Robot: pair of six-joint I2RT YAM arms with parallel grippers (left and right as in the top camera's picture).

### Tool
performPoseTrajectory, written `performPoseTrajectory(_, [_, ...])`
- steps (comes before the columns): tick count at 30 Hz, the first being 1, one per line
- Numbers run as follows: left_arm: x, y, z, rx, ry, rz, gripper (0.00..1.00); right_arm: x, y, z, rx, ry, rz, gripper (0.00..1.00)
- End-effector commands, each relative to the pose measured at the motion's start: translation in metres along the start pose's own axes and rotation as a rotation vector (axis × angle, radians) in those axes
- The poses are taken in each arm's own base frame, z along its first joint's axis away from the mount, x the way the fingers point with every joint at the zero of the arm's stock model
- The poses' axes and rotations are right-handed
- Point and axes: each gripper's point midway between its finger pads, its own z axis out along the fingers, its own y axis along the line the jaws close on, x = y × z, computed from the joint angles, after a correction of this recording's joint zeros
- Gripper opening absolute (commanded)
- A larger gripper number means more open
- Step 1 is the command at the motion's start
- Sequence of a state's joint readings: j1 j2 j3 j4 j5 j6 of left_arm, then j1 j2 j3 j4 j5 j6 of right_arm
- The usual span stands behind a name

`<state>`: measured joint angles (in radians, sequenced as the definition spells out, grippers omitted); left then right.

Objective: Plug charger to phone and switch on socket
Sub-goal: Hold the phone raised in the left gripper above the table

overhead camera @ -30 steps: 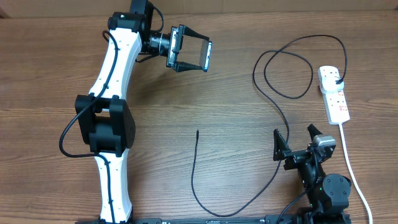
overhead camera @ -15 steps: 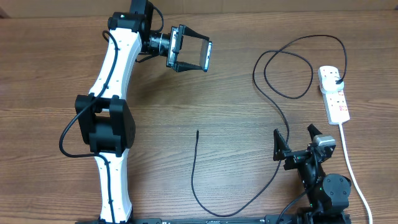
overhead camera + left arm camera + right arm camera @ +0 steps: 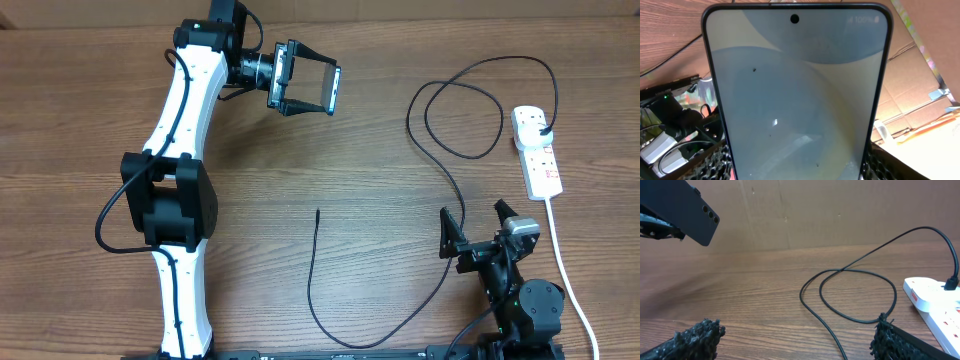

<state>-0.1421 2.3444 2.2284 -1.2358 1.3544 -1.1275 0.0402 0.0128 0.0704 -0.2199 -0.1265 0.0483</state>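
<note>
My left gripper [image 3: 296, 90] is shut on the phone [image 3: 330, 89] and holds it on edge, raised above the table at the upper middle. The phone's pale blue screen [image 3: 797, 95] fills the left wrist view; its dark back [image 3: 687, 210] shows in the right wrist view. The charger's thin black cable [image 3: 440, 170] loops across the table, its connector tip [image 3: 317, 212] lying free at the centre and its black plug [image 3: 541, 123] in the white socket strip [image 3: 537, 151] at the right. My right gripper [image 3: 475, 228] is open and empty, low near the front, the cable [image 3: 840, 297] before it.
The socket's thick white cord [image 3: 565, 270] runs down the right side towards the front edge. The cable curves close past my right gripper's left finger. Cardboard [image 3: 920, 80] shows behind the phone in the left wrist view.
</note>
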Motion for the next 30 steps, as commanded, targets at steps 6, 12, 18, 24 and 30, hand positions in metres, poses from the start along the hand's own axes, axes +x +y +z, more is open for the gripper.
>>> performPoseTrajectory(6, [0.0126,-0.0107,-0.0038,0.03,0.042,0.016,0.05,-0.0009,0.0002,-0.0002,0.0,-0.01,-0.001,1.0])
performPoseTrajectory(12, [0.0126,-0.0108,-0.004,0.031,0.043,0.016,0.04,-0.001,0.0002,-0.0002,0.0,-0.01,-0.002,1.0])
performPoseTrajectory(18, [0.0126,-0.0107,-0.0038,0.03,0.043,0.006,0.04,-0.001,0.0002,-0.0002,0.0,-0.01,-0.001,1.0])
performPoseTrajectory(24, [0.0125,-0.0107,-0.0038,0.03,0.042,0.006,0.04,-0.001,0.0002,-0.0002,0.0,-0.01,-0.001,1.0])
performPoseTrajectory(30, [0.0119,-0.0104,-0.0038,0.028,0.039,0.007,0.04,-0.001,0.0002,-0.0002,0.0,-0.01,-0.001,1.0])
